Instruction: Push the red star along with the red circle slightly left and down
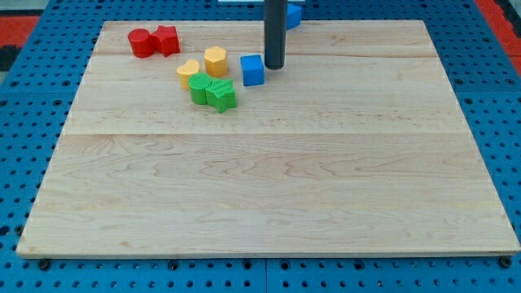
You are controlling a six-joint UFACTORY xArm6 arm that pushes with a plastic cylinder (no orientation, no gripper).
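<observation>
This looks like a robotics lab bench: a pale wooden board lies on a blue perforated mounting plate, its regular holes like a test rig's.

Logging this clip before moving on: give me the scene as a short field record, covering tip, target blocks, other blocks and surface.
tip: my tip, just right of the blue cube
targets: red circle and red star, touching, top left
cluster: yellow heart, yellow hexagon, two green blocks
behind rod: blue block, partly hidden
surface: wooden board
</observation>
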